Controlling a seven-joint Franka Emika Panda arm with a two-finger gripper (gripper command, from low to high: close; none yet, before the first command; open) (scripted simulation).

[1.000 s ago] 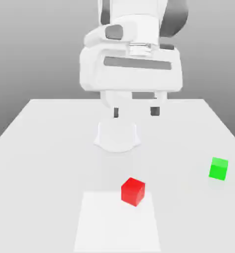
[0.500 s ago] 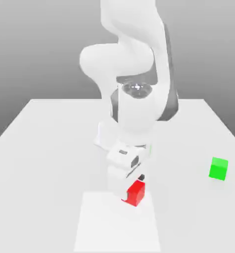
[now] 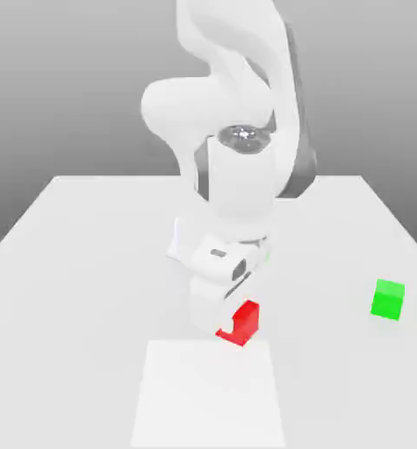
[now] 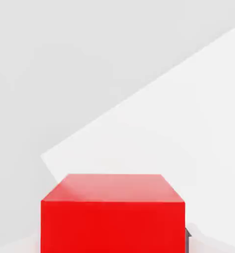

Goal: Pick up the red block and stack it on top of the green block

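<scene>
Red cube [image 3: 244,324] gripped between my closed jaws [image 3: 238,321], I hold it above the bench [image 3: 334,377], well apart from the green cube [image 3: 388,300].

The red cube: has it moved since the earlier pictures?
Yes: in the exterior view the red cube now appears higher, away from the white patch whose far edge it overlapped.

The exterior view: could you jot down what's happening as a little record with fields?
Robot: one white arm, reaching down over the table
Gripper: closed on the red block
Red block: held between the fingers
Green block: on the table, toward the exterior view's right
Stacking: not yet done
</scene>
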